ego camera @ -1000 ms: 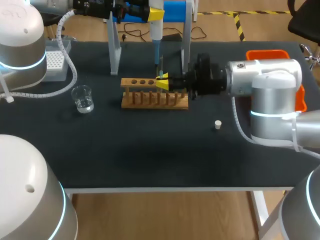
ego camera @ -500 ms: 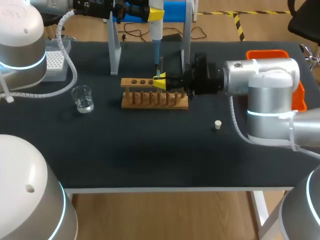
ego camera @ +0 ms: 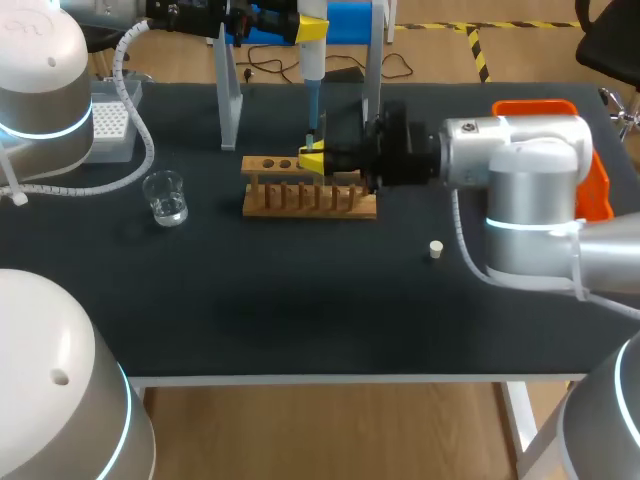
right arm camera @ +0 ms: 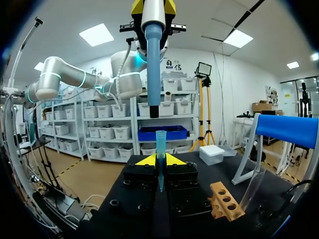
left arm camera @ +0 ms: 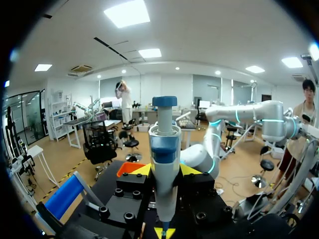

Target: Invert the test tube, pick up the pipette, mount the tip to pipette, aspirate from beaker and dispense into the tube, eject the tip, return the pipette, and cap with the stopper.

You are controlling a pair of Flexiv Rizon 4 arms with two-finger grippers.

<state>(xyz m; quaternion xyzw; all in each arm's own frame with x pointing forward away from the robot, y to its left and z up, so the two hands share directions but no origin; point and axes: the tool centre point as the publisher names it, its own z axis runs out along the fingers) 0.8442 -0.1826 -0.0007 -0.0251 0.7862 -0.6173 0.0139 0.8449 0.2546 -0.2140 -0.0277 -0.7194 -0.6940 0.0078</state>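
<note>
Mid-task, at the tip-mounting step: the left gripper (left arm camera: 165, 171) is clenched on the blue-and-white pipette (ego camera: 312, 80) and holds it upright at twelve o'clock of the wooden rack (ego camera: 310, 198), so pick-up looks done. The right gripper (ego camera: 312, 161) is pinched nearly closed around a slim blue tip (right arm camera: 160, 141), upright just under the pipette's nozzle (a gap shows between them). Mounting, aspirating from the beaker (ego camera: 165, 196) at nine o'clock of the rack, dispensing, ejecting, returning and capping with the stopper (ego camera: 435, 249) at four o'clock appear left to do
</note>
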